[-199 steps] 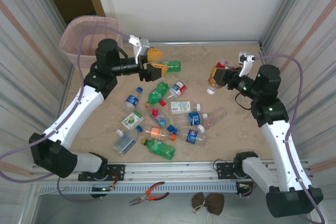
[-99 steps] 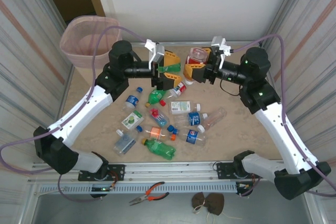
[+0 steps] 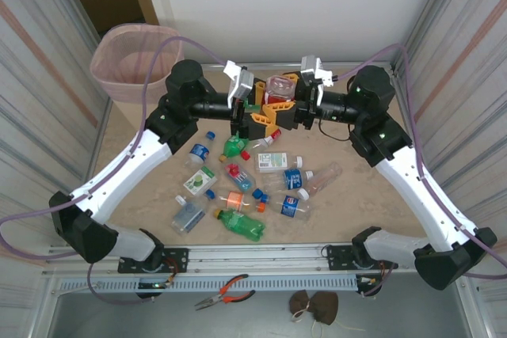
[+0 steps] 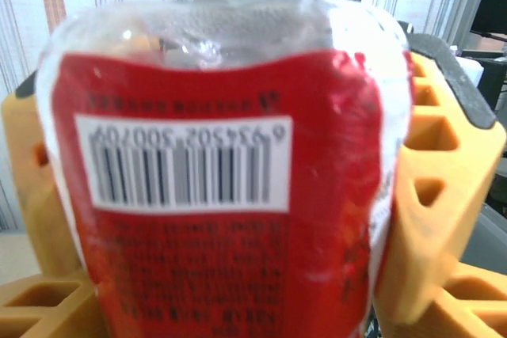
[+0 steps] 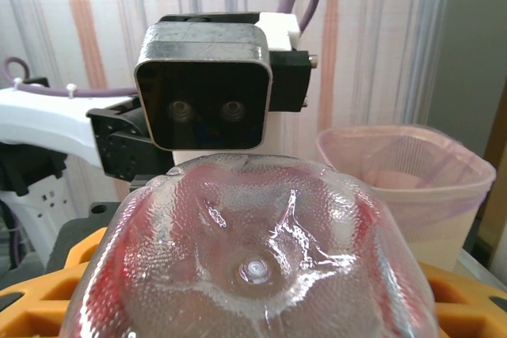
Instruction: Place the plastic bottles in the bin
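The sandy, speckled bench [image 3: 356, 203] has a bunch of plastic bottles [image 3: 277, 162] scattered flat across its middle and near-left part. A green bottle [image 3: 242, 225] lies closest to the front edge.

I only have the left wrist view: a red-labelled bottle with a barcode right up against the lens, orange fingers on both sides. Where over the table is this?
Observer: Above the far middle of the table. The left gripper and right gripper face each other there, with the red-labelled bottle between them.
Operator: Where's the bin from there?
Observer: The bin stands off the table's far left corner, beyond the left arm.
Operator: How much is left on the table?
Observer: Roughly a dozen bottles lie scattered across the middle of the table, nearer the arm bases than the grippers are.
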Robot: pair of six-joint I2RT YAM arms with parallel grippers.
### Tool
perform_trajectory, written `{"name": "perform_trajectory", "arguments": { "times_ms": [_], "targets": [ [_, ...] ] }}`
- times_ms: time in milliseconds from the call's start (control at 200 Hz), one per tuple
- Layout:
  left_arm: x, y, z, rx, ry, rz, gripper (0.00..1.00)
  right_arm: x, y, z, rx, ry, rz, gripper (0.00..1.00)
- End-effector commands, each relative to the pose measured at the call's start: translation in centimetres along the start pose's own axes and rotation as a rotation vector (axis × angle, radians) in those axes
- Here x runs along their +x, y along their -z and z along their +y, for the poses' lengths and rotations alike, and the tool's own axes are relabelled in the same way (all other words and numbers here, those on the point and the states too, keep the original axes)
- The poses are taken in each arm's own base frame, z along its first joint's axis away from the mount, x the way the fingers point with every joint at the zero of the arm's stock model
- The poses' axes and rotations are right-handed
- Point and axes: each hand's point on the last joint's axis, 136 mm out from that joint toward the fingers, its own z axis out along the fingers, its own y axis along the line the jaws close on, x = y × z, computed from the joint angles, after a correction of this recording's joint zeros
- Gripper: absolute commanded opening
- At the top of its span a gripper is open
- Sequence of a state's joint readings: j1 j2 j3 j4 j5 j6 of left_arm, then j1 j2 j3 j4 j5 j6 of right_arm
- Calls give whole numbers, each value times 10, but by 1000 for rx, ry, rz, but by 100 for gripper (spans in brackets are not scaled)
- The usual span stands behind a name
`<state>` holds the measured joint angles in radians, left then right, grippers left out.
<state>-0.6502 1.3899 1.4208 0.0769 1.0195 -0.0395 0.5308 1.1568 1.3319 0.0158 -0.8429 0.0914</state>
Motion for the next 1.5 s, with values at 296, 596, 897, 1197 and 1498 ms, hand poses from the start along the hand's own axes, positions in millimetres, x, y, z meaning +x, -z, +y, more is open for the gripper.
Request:
{"name": "perform_trajectory", "arguments": {
  "times_ms": [296, 596, 897, 1197, 1498],
  "targets": [
    [-12, 1, -12, 45, -43, 4, 57, -23, 2, 22, -57, 102, -44, 58],
    [-15, 7, -12, 2, -66, 22, 56, -24, 12, 28, -7, 108, -44, 80],
    [-17, 51, 35, -277, -38, 58, 56, -23, 36, 21, 171, 128, -20, 90],
    [-35, 174, 124, -796, 133, 31, 56, -8, 51, 7, 303, 119, 17, 91],
    [-30, 312, 202, -1269, 399, -173, 62, -2, 48, 4, 303, 98, 16, 90]
  ]
}}
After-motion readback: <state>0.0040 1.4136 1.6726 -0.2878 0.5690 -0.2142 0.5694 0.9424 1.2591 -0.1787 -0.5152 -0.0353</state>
